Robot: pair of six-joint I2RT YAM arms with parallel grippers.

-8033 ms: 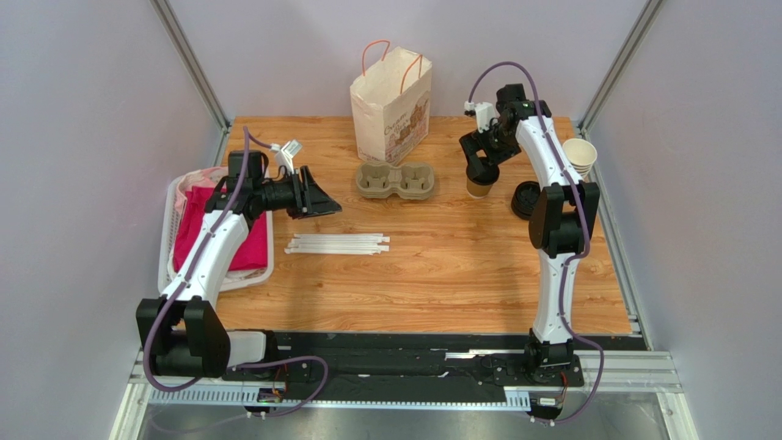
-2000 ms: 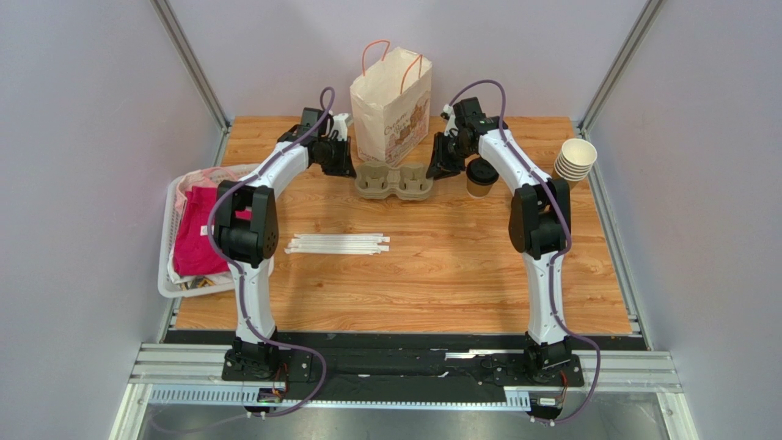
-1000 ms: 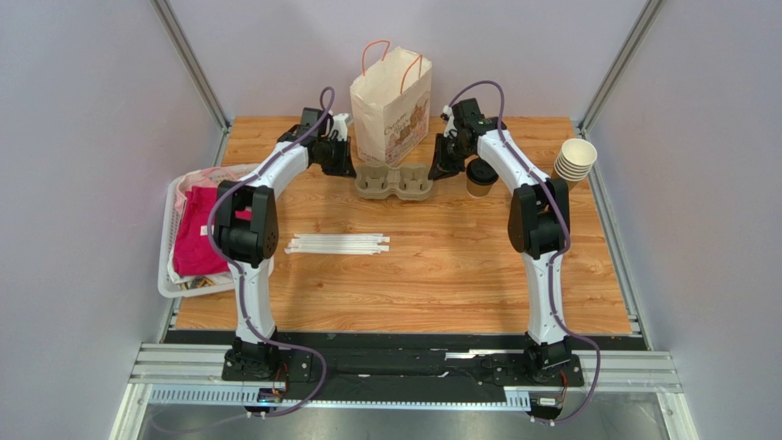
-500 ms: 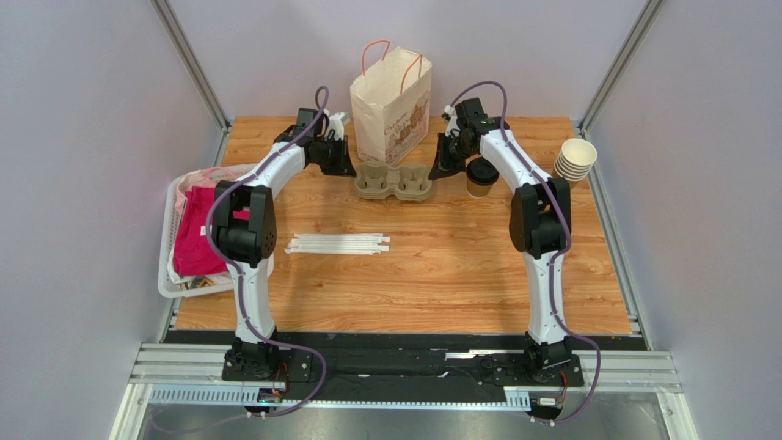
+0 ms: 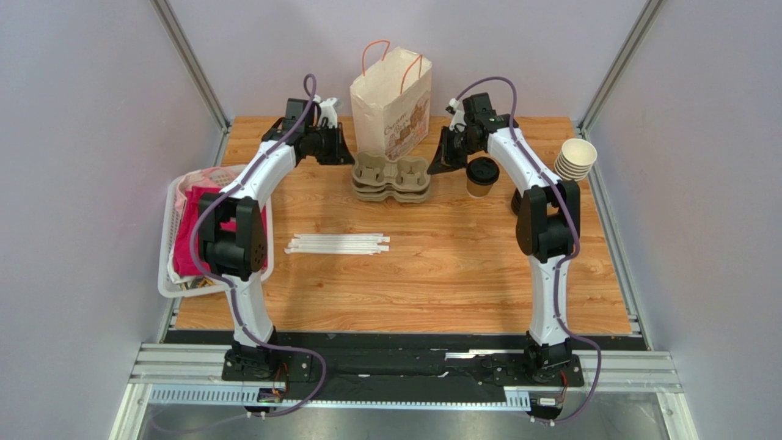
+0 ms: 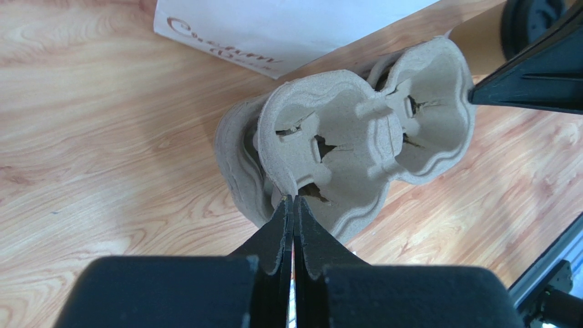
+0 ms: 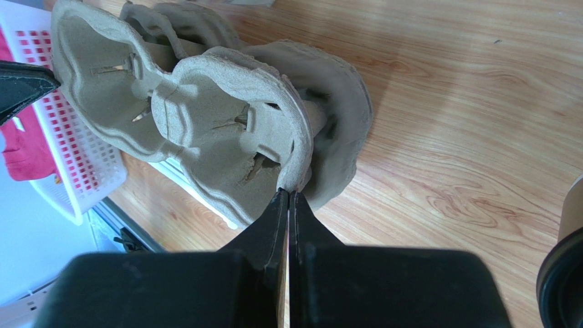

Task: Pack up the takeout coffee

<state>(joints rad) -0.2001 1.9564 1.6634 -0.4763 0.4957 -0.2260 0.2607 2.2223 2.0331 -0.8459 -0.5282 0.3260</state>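
**A:** In front of the paper bag (image 5: 390, 103), what is the left gripper (image 6: 293, 203) doing?

**B:** Its jaws are pressed together on the rim of the top carrier (image 6: 342, 137), at the end left of the bag. The right gripper (image 7: 288, 199) pinches the opposite rim the same way.

**A:** And underneath?

**B:** A lower carrier (image 6: 236, 160) (same moulded pulp) peeks out beneath it, also before the bag.

**A:** The takeout coffee (image 5: 481, 176)?

**B:** Upright on the table (image 5: 459, 275), lid on, right of the bag's front, just beside the right gripper, ungripped.
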